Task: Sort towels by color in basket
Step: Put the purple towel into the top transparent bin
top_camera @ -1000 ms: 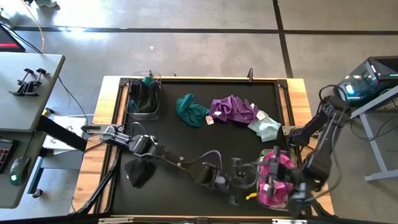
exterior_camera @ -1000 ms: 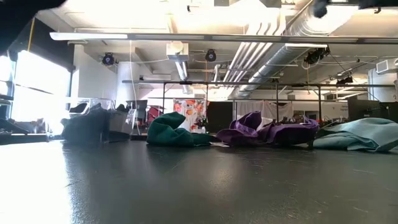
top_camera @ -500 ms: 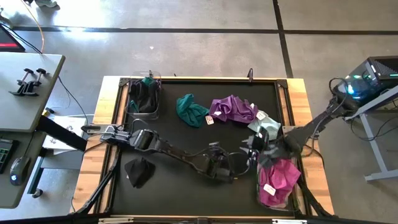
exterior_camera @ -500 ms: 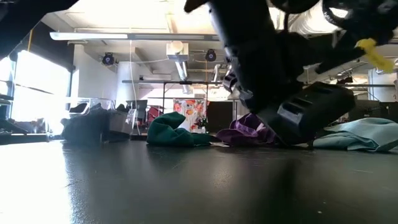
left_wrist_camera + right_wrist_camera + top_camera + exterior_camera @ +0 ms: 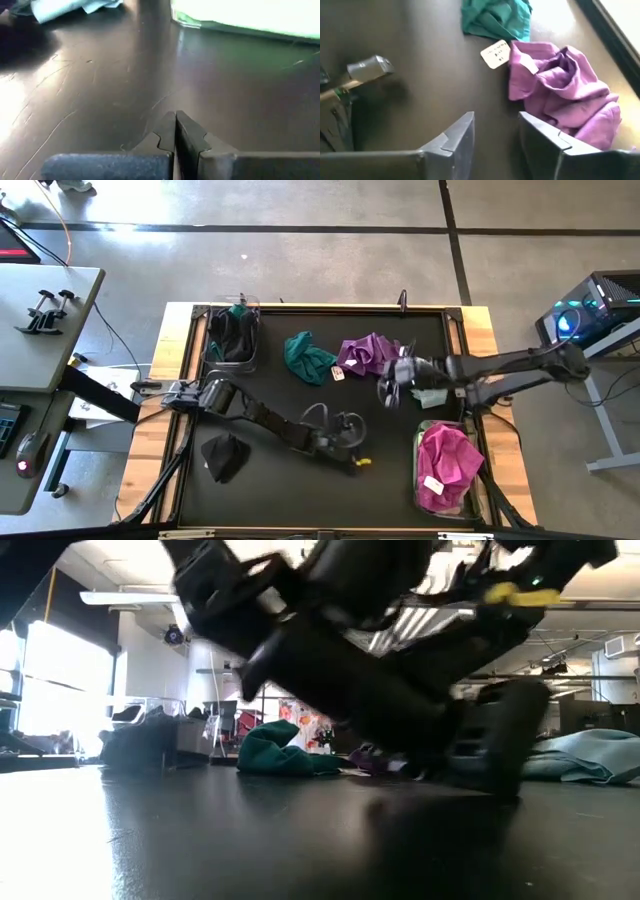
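A purple towel (image 5: 372, 352) with a white tag (image 5: 495, 52), a teal towel (image 5: 305, 355) and a mint towel (image 5: 436, 392) lie loose at the table's far side. A black towel (image 5: 224, 456) lies near the left. A magenta towel (image 5: 446, 465) fills the near right basket (image 5: 418, 480). Dark towels (image 5: 230, 332) sit in the far left basket (image 5: 252, 345). My right gripper (image 5: 495, 132) hovers open beside the purple towel (image 5: 565, 90), holding nothing. My left gripper (image 5: 175, 125) is shut and empty, low over the table's middle (image 5: 357, 458).
The black mat has bare room in the middle and near left (image 5: 280, 495). My left arm (image 5: 270, 420) slants across it from the left edge. The right arm (image 5: 500, 368) reaches in over the mint towel. A wooden frame (image 5: 170, 360) borders the table.
My right gripper has swung from over the near right basket toward the far edge and left, ending beside the purple towel; the magenta towel stays in the basket. My left gripper has sunk toward the table and drawn a little left, staying shut.
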Controlling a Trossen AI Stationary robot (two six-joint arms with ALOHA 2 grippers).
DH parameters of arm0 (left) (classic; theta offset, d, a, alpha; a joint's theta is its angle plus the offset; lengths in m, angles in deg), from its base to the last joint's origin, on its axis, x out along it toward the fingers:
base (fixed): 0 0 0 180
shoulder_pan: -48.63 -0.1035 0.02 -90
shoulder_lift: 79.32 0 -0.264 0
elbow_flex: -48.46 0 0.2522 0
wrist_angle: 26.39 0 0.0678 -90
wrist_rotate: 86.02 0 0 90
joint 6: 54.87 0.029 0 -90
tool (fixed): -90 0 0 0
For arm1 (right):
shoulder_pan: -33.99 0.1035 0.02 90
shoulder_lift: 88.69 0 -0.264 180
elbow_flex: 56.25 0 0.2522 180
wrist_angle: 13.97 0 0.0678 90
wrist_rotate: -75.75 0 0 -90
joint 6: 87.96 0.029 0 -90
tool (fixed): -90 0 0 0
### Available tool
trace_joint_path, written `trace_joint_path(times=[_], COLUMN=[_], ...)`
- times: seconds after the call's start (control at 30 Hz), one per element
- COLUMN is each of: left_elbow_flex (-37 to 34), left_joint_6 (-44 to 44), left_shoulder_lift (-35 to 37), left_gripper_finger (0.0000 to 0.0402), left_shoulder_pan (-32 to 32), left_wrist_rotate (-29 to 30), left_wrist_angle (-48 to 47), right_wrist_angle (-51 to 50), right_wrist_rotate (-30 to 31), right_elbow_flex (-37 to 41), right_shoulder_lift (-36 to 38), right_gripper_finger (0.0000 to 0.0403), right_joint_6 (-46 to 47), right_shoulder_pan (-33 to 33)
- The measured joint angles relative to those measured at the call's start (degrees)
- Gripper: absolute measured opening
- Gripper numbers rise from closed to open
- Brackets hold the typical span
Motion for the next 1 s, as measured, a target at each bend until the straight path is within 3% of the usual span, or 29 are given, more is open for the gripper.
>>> trace_joint_path(times=[0.13,0.27,0.43,0.53,0.7,0.93,1.0], left_elbow_flex=[-10.27,-16.74,-20.47,-21.70,-21.69,-21.58,-21.60], left_joint_6=[1.38,4.47,9.21,12.64,15.15,15.14,14.49], left_shoulder_lift=[2.90,6.53,12.05,16.29,24.83,35.86,36.88], left_gripper_finger=[0.0000,0.0000,0.0000,0.0000,0.0000,0.0000,0.0000], left_shoulder_pan=[-2.18,-4.44,-6.05,-5.81,-3.99,0.42,0.81], left_wrist_rotate=[-3.91,-4.68,-4.82,-5.06,-4.80,9.57,12.57], left_wrist_angle=[14.30,23.80,24.18,22.59,11.60,-7.98,-11.97], right_wrist_angle=[-0.20,-0.39,-0.02,1.43,5.75,16.07,16.37], right_wrist_rotate=[-6.20,-5.74,-2.59,-4.52,-5.14,-6.31,-7.82], right_elbow_flex=[0.00,0.00,0.00,0.00,0.00,-0.12,0.00], right_shoulder_lift=[-0.85,-4.92,-12.89,-17.62,-25.99,-29.49,-27.89], right_gripper_finger=[0.0200,0.0241,0.0248,0.0238,0.0185,0.0030,0.0014], right_joint_6=[-3.21,-4.85,-5.01,-5.65,-7.09,-12.05,-13.69], right_shoulder_pan=[-8.38,-14.44,-19.32,-20.94,-22.75,-22.88,-22.82])
